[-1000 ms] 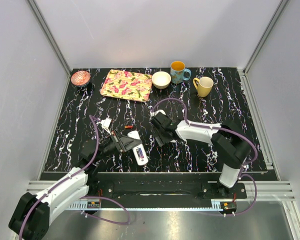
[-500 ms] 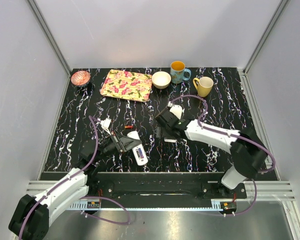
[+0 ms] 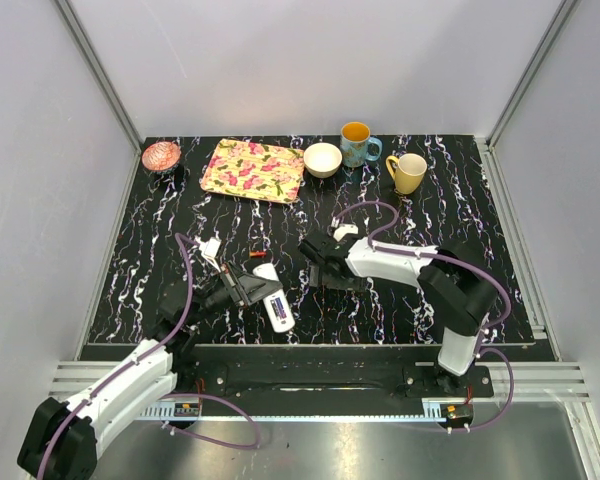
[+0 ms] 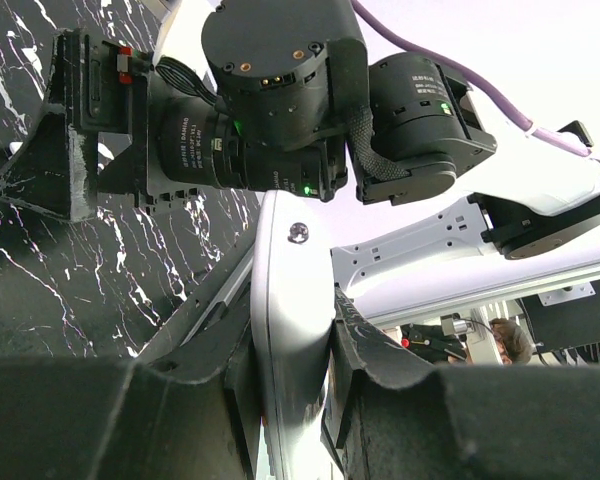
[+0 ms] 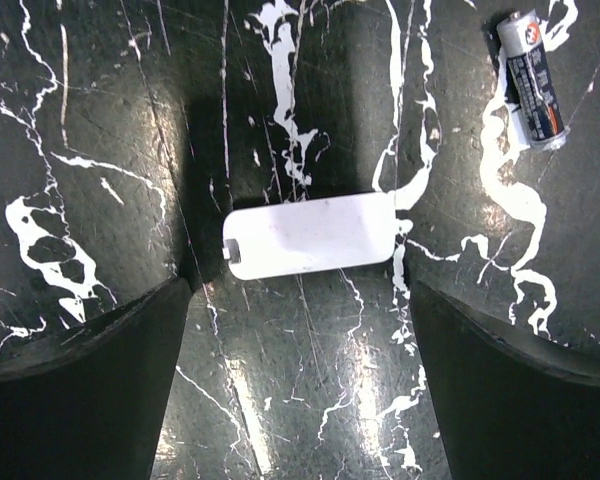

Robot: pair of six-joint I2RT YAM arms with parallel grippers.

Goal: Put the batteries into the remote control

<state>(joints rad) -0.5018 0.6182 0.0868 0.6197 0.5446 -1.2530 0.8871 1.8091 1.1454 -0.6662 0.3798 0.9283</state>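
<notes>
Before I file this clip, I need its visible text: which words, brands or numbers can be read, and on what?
No text here can be read.
battery: coloured label print, too blurred to read.
remote control: dark label patch, too small to read.
black motor housing: small white lettering, too small to read.

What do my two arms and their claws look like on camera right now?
Both match: the left arm and right arm have white shell links joined by bulky black joints, with a purple cable looping along each. The left claw and right claw each have two matte black fingers.
</notes>
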